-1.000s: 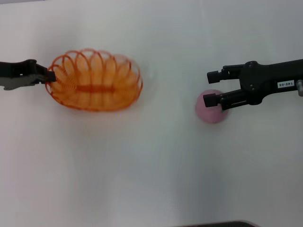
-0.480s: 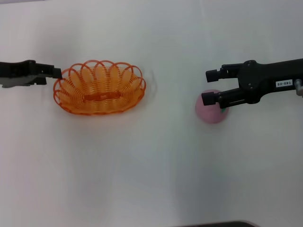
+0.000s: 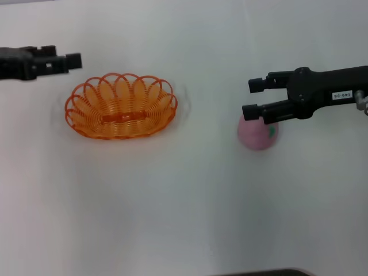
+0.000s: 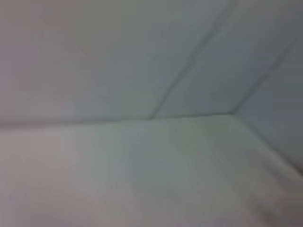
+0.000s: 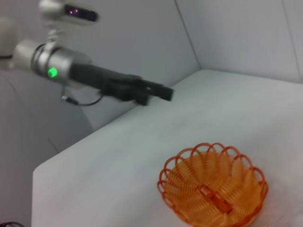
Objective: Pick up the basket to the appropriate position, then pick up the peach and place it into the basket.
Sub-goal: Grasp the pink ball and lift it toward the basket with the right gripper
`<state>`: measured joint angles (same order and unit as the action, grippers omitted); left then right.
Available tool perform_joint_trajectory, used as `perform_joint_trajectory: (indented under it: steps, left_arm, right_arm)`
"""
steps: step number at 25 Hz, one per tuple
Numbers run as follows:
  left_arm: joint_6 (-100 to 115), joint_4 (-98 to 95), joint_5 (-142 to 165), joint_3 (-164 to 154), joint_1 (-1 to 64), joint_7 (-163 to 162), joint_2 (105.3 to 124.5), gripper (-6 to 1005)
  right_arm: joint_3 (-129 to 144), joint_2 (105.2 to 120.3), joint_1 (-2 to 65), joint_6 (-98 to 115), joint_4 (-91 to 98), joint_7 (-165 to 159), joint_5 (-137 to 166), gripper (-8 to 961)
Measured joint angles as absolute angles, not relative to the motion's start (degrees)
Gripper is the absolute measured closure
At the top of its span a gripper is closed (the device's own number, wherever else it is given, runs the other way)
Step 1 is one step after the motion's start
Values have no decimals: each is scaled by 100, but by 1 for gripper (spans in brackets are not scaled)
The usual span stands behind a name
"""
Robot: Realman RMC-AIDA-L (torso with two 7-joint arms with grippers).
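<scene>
I am seeing one peach (image 3: 257, 135) sitting on the white tabletop (image 3: 184, 207), directly under my right end effector (image 3: 253, 98), whose two fingers are standing spread with nothing between them, the lower finger overlapping the fruit's top edge. One orange basket (image 3: 121, 106) is resting upright, well off toward the left arm. My left end effector (image 3: 73, 60) is hovering just beyond the basket's rim, apart from it; it is spread.
</scene>
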<state>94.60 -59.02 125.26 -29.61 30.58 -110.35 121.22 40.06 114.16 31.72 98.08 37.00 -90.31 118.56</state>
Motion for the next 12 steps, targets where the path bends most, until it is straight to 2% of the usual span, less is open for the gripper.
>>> perform_joint_trajectory:
  steps: [6, 12]
  left_arm:
    - [10107, -5905, 12308, -3081, 2560, -8889, 12307, 122]
    - [10223, -5890, 12423, -3140, 2059, -8068, 12384, 141]
  right_arm:
    - [3710, 11482, 3191, 9598, 3700, -9059, 11855, 47]
    - [3178, 11539, 3281, 9462, 3700, -9282, 11841, 52]
